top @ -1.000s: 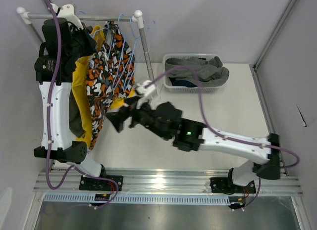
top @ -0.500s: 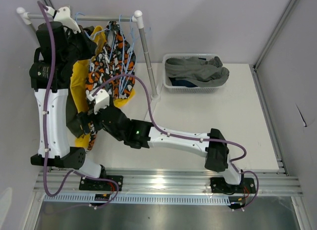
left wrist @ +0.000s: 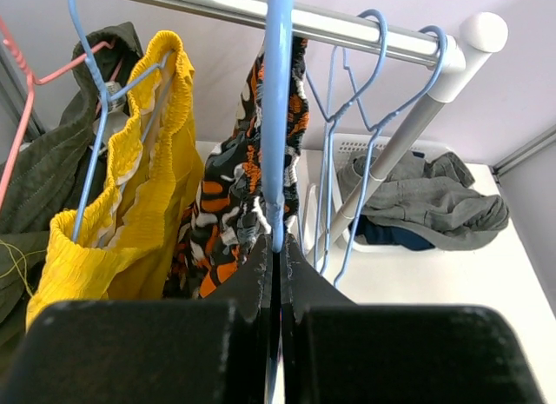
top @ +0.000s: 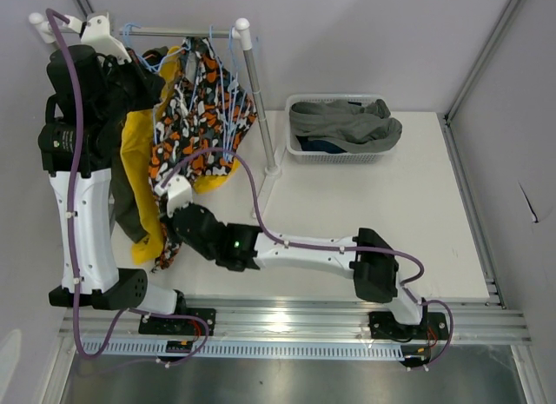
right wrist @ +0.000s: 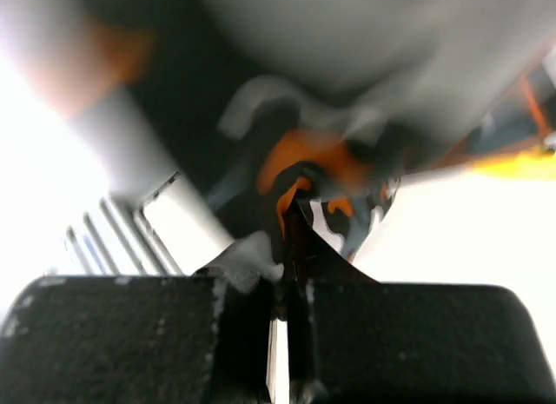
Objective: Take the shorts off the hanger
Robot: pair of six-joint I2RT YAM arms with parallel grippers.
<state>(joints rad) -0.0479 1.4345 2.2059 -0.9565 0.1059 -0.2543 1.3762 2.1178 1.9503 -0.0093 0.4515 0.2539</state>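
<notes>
The left fingers (left wrist: 268, 254) are pressing shut on the thin wire of a blue hanger (left wrist: 278, 117), which is running straight up from their tips to the rail (left wrist: 365, 30). The patterned shorts (left wrist: 228, 204) are hanging just beyond those tips and slightly left, touching the held wire. The yellow shorts (left wrist: 148, 187) are hanging farther left on another hanger, and the olive shorts (left wrist: 43, 161) are sitting beyond them. Empty blue hangers (left wrist: 347, 161) are dangling just right of the fingers. The right fingers (right wrist: 291, 248) are clamping shut on a fold of the orange, black and white cloth, which is bunching right at their tips. Seen from overhead, they are gripping near the lower hem of the patterned shorts. Well to the right of the 2 pairs of fingers, the grey shorts (top: 343, 122) and a navy pair (left wrist: 395, 235) are lying in a white basket (top: 334, 157) on the surface (top: 391, 213).
</notes>
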